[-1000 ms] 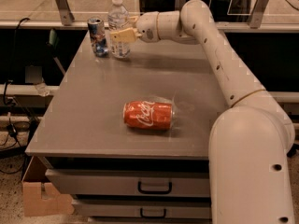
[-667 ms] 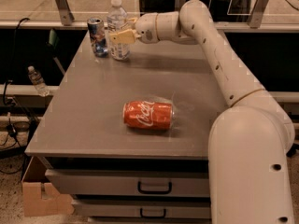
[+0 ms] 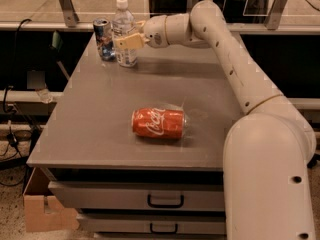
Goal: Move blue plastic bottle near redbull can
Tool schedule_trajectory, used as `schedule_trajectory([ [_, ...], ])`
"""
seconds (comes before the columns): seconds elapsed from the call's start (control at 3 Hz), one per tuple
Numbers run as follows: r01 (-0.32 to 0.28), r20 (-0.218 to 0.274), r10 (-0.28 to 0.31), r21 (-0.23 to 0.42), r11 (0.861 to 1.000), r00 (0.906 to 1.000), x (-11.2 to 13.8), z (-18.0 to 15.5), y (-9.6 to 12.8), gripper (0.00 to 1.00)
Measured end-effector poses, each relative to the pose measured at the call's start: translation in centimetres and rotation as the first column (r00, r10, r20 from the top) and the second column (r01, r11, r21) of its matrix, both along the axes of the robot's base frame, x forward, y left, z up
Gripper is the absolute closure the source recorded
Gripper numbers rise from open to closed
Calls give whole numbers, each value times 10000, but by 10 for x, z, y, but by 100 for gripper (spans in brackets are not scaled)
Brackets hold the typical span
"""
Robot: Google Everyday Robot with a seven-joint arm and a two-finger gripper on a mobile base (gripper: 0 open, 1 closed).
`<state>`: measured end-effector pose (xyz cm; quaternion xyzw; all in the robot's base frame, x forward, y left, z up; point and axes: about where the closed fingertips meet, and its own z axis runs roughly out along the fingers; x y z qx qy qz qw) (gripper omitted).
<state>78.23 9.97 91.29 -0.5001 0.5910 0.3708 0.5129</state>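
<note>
The blue plastic bottle (image 3: 123,19) is clear with a white cap and stands upright at the table's far left corner. The redbull can (image 3: 104,38) stands upright just to its left, almost touching it. My gripper (image 3: 131,36) reaches in from the right at the height of the bottle's label. Its jaws stand on either side of the bottle and are opening. The near finger (image 3: 127,42) covers part of the label.
An orange-red Coca-Cola can (image 3: 159,123) lies on its side in the middle of the grey table (image 3: 90,119). My arm (image 3: 235,69) stretches over the table's right side. Drawers sit below the front edge. A metal rail runs behind the table.
Almost nothing has moved; the bottle, the can and my gripper stay where they were at the far left corner.
</note>
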Motion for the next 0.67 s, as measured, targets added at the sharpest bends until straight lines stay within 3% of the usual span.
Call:
schedule_trajectory([
  [0.33, -8, -49, 8, -44, 10000, 10000, 0, -3, 2, 14],
  [0.67, -25, -88, 24, -65, 10000, 10000, 0, -4, 4, 0],
])
